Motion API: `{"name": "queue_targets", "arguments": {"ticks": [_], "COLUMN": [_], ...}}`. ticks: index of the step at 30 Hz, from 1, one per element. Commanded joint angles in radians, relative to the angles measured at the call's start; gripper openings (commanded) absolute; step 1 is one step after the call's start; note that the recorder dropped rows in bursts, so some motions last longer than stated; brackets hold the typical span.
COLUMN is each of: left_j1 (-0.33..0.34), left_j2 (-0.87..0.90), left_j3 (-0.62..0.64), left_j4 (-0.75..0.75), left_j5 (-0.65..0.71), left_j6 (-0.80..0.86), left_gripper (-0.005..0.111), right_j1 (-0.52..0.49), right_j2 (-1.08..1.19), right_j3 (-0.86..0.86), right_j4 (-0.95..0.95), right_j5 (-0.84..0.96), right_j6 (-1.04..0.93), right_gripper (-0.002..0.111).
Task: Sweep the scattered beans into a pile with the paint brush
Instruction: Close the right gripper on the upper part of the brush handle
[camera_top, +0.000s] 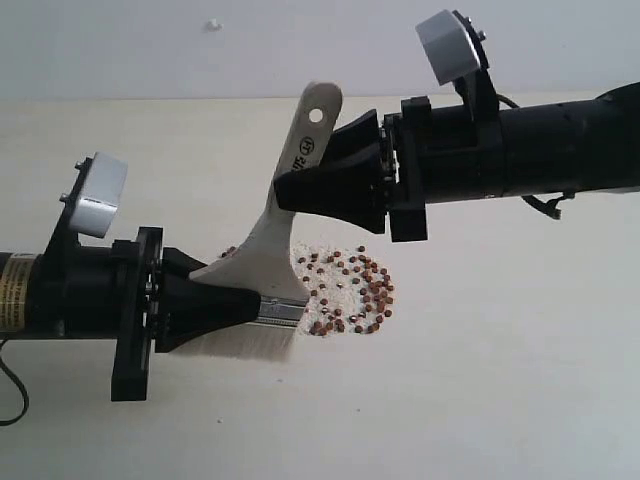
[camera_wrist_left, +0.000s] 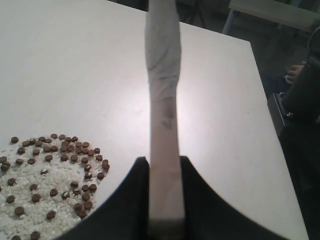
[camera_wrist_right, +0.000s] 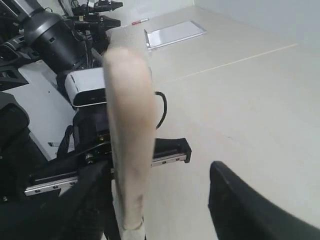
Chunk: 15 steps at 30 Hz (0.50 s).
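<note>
The paint brush (camera_top: 270, 240) is held tilted, its bristles (camera_top: 250, 342) above the table and its holed handle end pointing up. My left gripper (camera_top: 255, 300) is shut on the handle just above the silver ferrule (camera_top: 283, 312); the left wrist view shows the brush handle (camera_wrist_left: 162, 100) clamped in that left gripper (camera_wrist_left: 164, 165). My right gripper (camera_top: 290, 190) is open around the upper handle. In the right wrist view the brush handle (camera_wrist_right: 130, 125) lies against one finger of this right gripper (camera_wrist_right: 157, 170), with the other finger well apart. The beans (camera_top: 350, 290) lie loosely clustered on the table, and these beans (camera_wrist_left: 60, 165) also show in the left wrist view.
Fine white grains (camera_top: 335, 268) are mixed among the beans, and the same grains (camera_wrist_left: 40, 205) show in the left wrist view. The table's edge (camera_wrist_left: 272, 130) runs past the handle. A white sheet (camera_wrist_right: 175, 32) lies far off on the table.
</note>
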<state>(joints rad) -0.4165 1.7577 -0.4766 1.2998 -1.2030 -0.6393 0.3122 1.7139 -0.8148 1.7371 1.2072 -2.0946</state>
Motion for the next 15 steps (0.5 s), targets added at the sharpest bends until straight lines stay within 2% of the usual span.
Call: {"name": "queue_targets", "arguments": {"ticks": [1,7,15], "left_j1": [-0.004,-0.004,-0.004], "left_j2": [0.001,0.001,0.001], "left_j3": [-0.017,-0.050,-0.050], "left_j4": [-0.010,0.015,0.031], "left_j5": [-0.018,-0.018,-0.018], "left_j6": [-0.015,-0.055,-0.059], "left_gripper": [0.000,0.000,0.000], "right_j1": [0.002,0.048,0.048], "right_j2": [-0.034,-0.036,-0.036], "right_j3": [-0.007,-0.011,-0.030], "right_j4": [0.007,0.007,0.007], "right_j5": [0.014,0.014,0.014], "right_j6": [-0.009,-0.009,-0.009], "right_gripper": [0.054,0.054,0.054]}}
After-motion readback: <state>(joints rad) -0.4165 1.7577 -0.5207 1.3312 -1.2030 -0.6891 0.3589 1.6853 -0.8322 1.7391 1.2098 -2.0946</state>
